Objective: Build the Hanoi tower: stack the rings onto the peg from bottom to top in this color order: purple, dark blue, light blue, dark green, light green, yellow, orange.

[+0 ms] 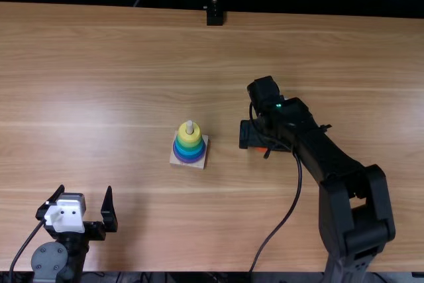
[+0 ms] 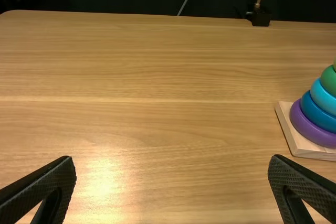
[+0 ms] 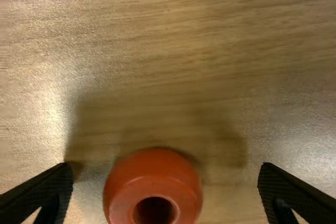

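Right of the tower, my right gripper [image 1: 257, 149] is low over the table, its arm partly covering the orange ring [image 1: 262, 149]. In the right wrist view the orange ring [image 3: 153, 190] lies on the wood between the open fingers of my right gripper [image 3: 165, 182], touching neither. The ring tower [image 1: 189, 145] stands on its square wooden base [image 1: 180, 161], yellow on top with the peg tip [image 1: 189, 126] showing above; green, blue and purple rings sit below. My left gripper [image 1: 86, 207] is open at the lower left; the left wrist view shows my left gripper [image 2: 172, 169] apart from the purple ring [image 2: 310, 125].
The wooden table [image 1: 119, 64] spreads around the tower. At its far edge stands a black clamp mount [image 1: 214, 16]. A cable [image 1: 289, 211] from the right arm loops over the table between that arm and the tower.
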{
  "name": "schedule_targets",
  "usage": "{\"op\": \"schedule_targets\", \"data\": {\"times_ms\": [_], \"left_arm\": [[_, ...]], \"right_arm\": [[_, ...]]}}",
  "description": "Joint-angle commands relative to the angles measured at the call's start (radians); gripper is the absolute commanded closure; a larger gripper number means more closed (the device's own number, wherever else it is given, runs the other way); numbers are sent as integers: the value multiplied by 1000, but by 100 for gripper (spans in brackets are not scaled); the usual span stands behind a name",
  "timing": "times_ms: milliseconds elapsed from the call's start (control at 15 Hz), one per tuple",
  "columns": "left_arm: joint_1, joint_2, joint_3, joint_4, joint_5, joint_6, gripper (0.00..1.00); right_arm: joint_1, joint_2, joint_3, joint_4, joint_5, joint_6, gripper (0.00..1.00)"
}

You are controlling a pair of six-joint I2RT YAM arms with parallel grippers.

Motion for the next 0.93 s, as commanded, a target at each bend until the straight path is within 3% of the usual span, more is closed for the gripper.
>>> {"op": "schedule_targets", "data": {"times_ms": [0, 67, 133, 467, 667, 867], "left_arm": [[8, -12, -101, -86, -4, 13, 0], [8, -12, -101, -84, -2, 13, 0], [8, -12, -101, -86, -4, 13, 0], [8, -12, -101, -84, -2, 13, 0], [8, -12, -101, -86, -4, 13, 0], [10, -12, -101, -84, -4, 13, 0]], "right_arm": [[-1, 32, 18, 1, 4, 18, 46], [1, 32, 18, 1, 6, 16, 71], [2, 32, 20, 0, 6, 18, 76], [11, 32, 22, -72, 4, 18, 76], [28, 27, 23, -74, 6, 20, 93], [61, 13, 106, -144, 6, 5, 97]]}}
